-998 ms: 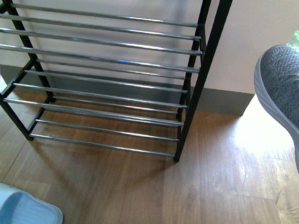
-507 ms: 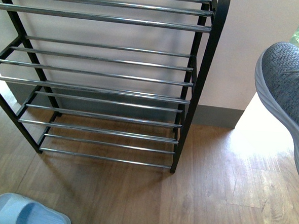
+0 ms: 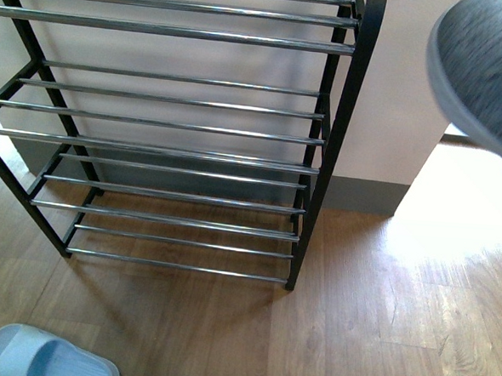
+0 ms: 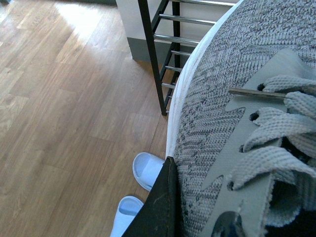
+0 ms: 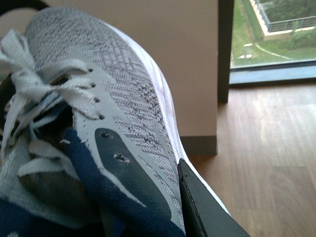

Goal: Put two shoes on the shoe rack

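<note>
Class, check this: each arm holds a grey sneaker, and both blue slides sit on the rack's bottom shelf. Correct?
No. Both slides lie on the wooden floor, off the rack, as the left wrist view shows. Each arm does hold a grey sneaker.

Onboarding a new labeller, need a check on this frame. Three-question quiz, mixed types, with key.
1. True or false: in the front view a shoe rests on the black-framed, chrome-barred shoe rack.
2. The pale blue ribbed rubber slide lies: A) on the wooden floor; B) on the rack; C) between fingers.
3. What do the left fingers and right fingers each grip?
Key: 1 false; 2 A; 3 grey knit white-soled lace-up sneakers: left sneaker, right sneaker.
</note>
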Motion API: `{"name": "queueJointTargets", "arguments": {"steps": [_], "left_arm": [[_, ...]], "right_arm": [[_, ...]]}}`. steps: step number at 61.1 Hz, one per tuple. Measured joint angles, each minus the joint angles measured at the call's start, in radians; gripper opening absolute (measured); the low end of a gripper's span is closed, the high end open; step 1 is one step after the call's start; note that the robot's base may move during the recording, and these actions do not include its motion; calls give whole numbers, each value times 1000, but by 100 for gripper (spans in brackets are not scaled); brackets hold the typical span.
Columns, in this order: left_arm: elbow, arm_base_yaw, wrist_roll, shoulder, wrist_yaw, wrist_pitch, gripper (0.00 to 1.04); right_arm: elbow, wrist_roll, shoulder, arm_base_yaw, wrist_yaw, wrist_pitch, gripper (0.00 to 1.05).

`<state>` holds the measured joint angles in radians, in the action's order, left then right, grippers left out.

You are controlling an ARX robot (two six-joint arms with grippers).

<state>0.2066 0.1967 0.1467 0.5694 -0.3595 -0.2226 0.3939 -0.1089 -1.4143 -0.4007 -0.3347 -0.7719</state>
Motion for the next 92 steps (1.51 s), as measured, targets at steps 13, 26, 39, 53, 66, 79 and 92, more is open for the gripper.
{"name": "queueJointTargets", "arguments": {"steps": [13,26,39,53,66,79,92], "left_arm": [[0,0,0,0,0,0,2],[0,0,0,0,0,0,2],[0,0,0,0,0,0,2],[0,0,0,0,0,0,2],[0,0,0,0,0,0,2],[0,0,0,0,0,0,2],[0,0,0,0,0,0,2]], "right_arm": [[171,-18,50,35,117,251,1],[353,-118,59,133,183,418,1],[517,-263,84,212,240,602,1],[635,-416,96,335,291,779,1],[719,-470,56,476,394,853,1],[805,-474,-39,582,506,892,1],[891,-473,-135,641,576,945,1]]}}
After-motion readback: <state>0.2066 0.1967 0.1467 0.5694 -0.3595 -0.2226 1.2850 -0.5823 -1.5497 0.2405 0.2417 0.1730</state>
